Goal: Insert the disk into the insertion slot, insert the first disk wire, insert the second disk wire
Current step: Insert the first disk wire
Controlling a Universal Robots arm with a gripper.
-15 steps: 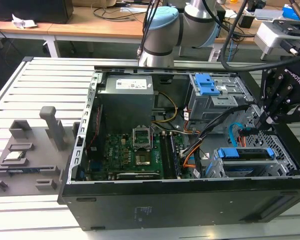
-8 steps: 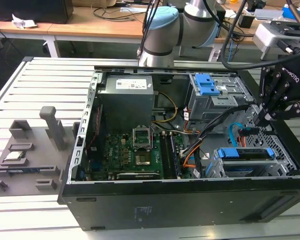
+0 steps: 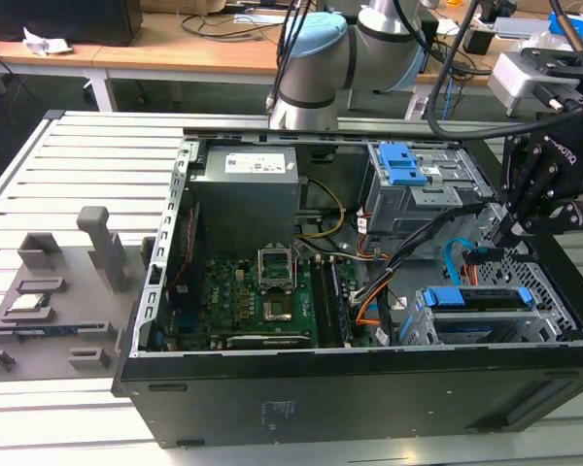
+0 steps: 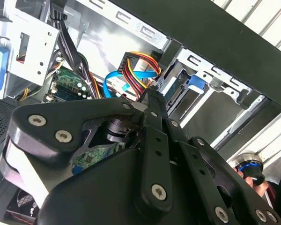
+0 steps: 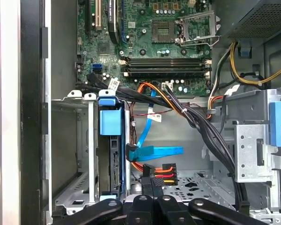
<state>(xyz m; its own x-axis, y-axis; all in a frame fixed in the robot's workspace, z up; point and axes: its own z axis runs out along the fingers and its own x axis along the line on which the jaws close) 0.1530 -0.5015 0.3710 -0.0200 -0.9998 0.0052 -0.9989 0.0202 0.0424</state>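
The open computer case (image 3: 272,408) lay on its side on a slatted table (image 3: 97,165); in the exterior view the disk (image 3: 476,297) sat at about four o'clock within the case, its blue carrier lodged inside the insertion slot (image 3: 562,309), the perforated grey cage at that corner; in the first wrist view the disk (image 5: 107,123) stood edge-on between the walls of the insertion slot (image 5: 90,150), so that step was done. The gripper (image 3: 510,231) hung just above the cage, toward two o'clock of the disk in the exterior view; in both wrist views the gripper (image 5: 150,187) (image 4: 152,96) had its fingers drawn nearly together, pinched on the black power plug (image 5: 152,172) from which red, orange and yellow leads ran. The plug lay near the disk's rear edge yet apart from it. A blue flat wire (image 5: 161,151) curved beside it, its dark end close against the disk's rear edge; whether it was seated there I could not tell. At nine o'clock of the disk in the exterior view lay the green motherboard (image 3: 243,291); at eleven o'clock was the grey power supply (image 3: 243,180) with a white label (image 3: 255,163) (its dark print was too fine to make out); at twelve o'clock stood the taller bay (image 3: 418,199) bearing a blue latch (image 3: 400,163). A grey fixture tray (image 3: 49,311) rested on the table beyond the case, at nine o'clock.
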